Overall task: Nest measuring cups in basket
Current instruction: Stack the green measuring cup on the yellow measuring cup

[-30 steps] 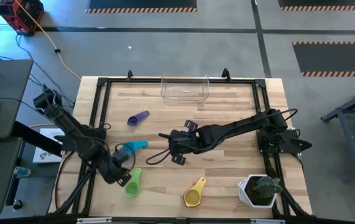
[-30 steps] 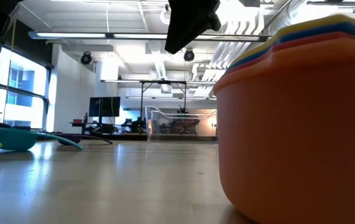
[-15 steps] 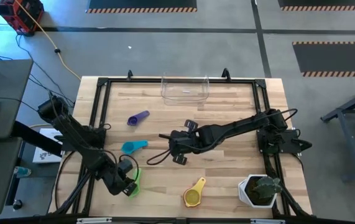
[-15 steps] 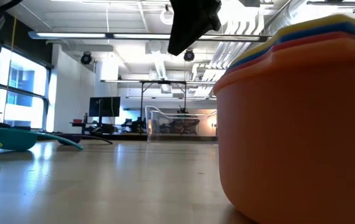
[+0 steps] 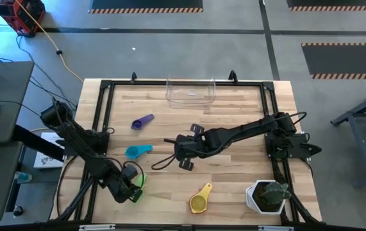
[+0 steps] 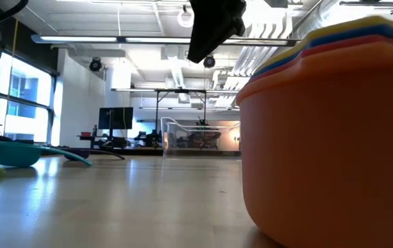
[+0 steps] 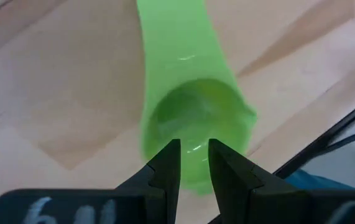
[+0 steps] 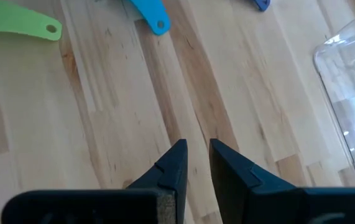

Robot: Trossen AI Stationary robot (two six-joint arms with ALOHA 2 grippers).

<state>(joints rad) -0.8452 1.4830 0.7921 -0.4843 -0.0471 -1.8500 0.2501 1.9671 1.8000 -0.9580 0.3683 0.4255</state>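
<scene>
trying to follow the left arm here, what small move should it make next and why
Probably lower a little and close on the green cup. The left gripper hangs right over the cup's rim with its fingers only narrowly apart and nothing between them. The basket sits across the table with no cups in it.

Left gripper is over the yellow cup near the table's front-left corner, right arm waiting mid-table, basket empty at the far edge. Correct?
Not quite: the left gripper is over the green cup, not a yellow one, as the left wrist view shows. The right gripper does wait mid-table, and the basket is empty.
</scene>
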